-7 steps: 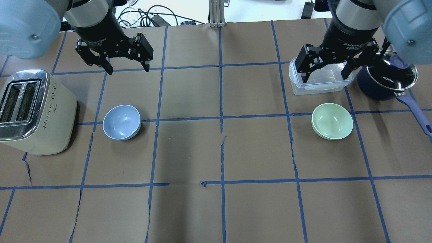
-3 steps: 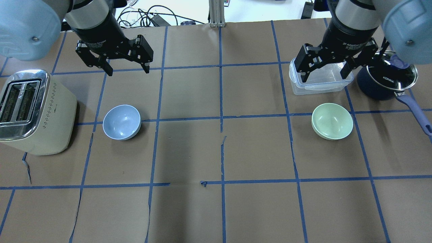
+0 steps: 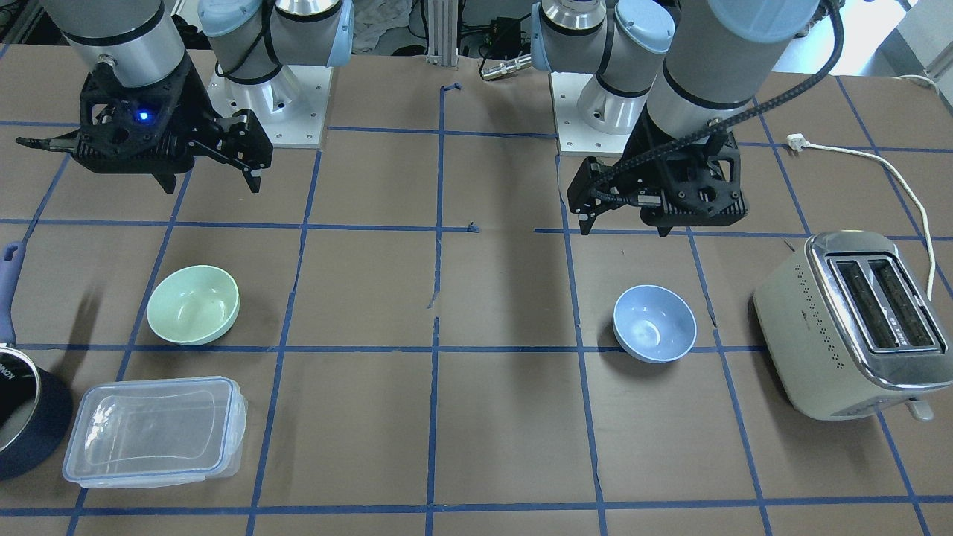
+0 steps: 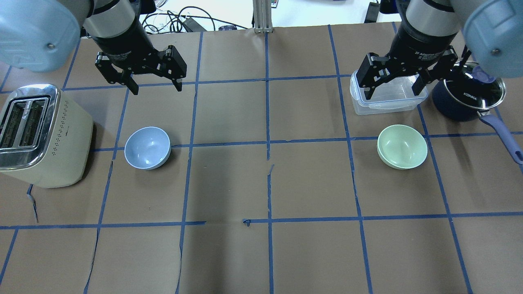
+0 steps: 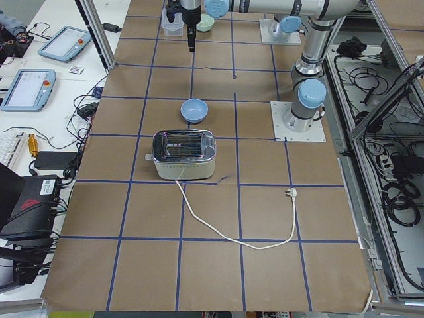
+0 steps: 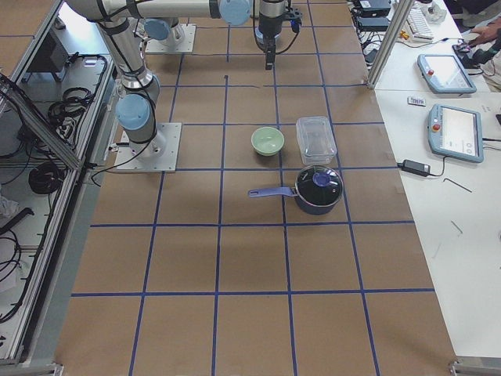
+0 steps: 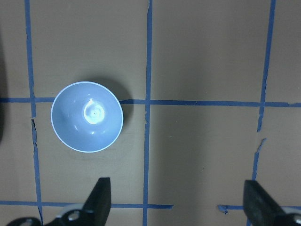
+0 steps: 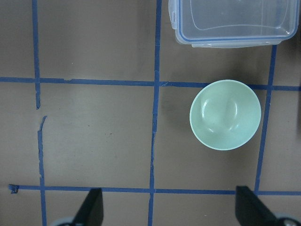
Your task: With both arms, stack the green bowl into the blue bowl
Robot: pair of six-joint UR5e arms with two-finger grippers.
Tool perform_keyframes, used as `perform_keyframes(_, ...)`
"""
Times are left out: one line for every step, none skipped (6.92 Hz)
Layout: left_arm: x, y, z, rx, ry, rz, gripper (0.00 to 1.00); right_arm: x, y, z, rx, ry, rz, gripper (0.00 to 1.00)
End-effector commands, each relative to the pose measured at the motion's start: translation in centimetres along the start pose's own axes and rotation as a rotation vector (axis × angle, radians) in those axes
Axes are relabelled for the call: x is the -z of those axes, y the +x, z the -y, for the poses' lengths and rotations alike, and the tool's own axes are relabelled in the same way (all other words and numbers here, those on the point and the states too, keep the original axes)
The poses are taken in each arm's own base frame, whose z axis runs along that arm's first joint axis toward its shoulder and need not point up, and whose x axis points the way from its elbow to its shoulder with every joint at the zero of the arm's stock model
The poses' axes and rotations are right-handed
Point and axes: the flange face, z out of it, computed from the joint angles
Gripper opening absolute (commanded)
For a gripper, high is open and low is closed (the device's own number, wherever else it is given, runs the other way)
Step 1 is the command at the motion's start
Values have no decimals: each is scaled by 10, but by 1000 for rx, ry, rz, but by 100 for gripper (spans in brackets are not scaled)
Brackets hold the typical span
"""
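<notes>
The green bowl (image 4: pixel 402 147) sits upright on the table's right half; it also shows in the front view (image 3: pixel 193 304) and the right wrist view (image 8: pixel 225 114). The blue bowl (image 4: pixel 147 147) sits upright on the left half, next to the toaster; it also shows in the front view (image 3: pixel 654 323) and the left wrist view (image 7: pixel 87 117). My left gripper (image 4: pixel 155 85) hangs open and empty high above the table. My right gripper (image 4: pixel 392 90) hangs open and empty high above the table.
A cream toaster (image 4: pixel 39 134) stands at the left edge, its cord (image 3: pixel 886 164) trailing on the table. A clear plastic container (image 4: pixel 388 100) and a dark navy pot with a handle (image 4: pixel 470 98) stand at the far right, behind the green bowl.
My left gripper has barely moved. The right gripper has barely moved. Both bowls are where they were.
</notes>
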Motion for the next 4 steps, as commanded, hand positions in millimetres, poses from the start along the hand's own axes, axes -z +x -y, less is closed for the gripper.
perform_keyframes(-49,-13,22,1,-87,3,100,0,0,0,1,0,-1,100)
perform_keyframes(-87,-26,32,-43,-154,-1,100,0,0,0,5,2,-1,100)
perform_keyframes(-128,-31,43,-71,-136,4,100,0,1,2,4,3,-10,100)
perform_keyframes(-175,-44,52,-120,-84,107,100,-2,0,3,1,1,1,100)
